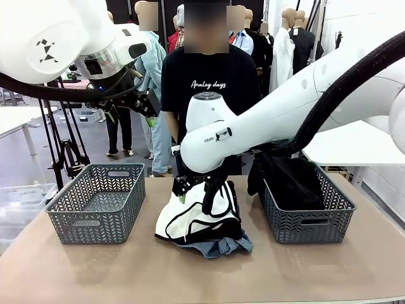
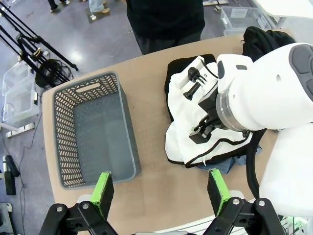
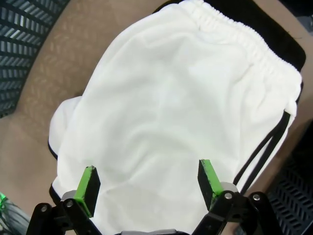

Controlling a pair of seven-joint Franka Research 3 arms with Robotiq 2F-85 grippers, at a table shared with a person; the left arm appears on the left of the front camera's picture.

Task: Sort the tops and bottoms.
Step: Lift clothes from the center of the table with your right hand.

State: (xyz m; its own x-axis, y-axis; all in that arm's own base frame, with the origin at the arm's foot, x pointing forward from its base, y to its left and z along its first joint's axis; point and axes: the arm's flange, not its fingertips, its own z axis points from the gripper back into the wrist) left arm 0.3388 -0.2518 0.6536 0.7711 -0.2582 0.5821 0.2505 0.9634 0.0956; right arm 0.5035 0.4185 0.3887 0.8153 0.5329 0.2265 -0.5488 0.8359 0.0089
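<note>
Where white garment (image 3: 161, 107) lies: table (image 1: 139, 269) middle, waistband toward far edge, long axis far-to-near
right gripper (image 3: 147, 175): spread, above it
left gripper (image 2: 160, 188): spread

L arm: raised at upper left; L gripper (image 1: 131, 106) high, well apart from table (image 1: 76, 272).
R arm: reaches across ctr; R gripper (image 1: 195, 190) down at pile top, fingers apart.
Pile: white garment (image 1: 190, 221) w/ black piping over denim (image 1: 221, 246).
L basket (image 1: 95, 218): grey, left of pile.
R basket (image 1: 310, 225): grey, holds black garment (image 1: 288, 180).
Person (image 1: 205, 82): far side, black printed T-shirt.
</note>
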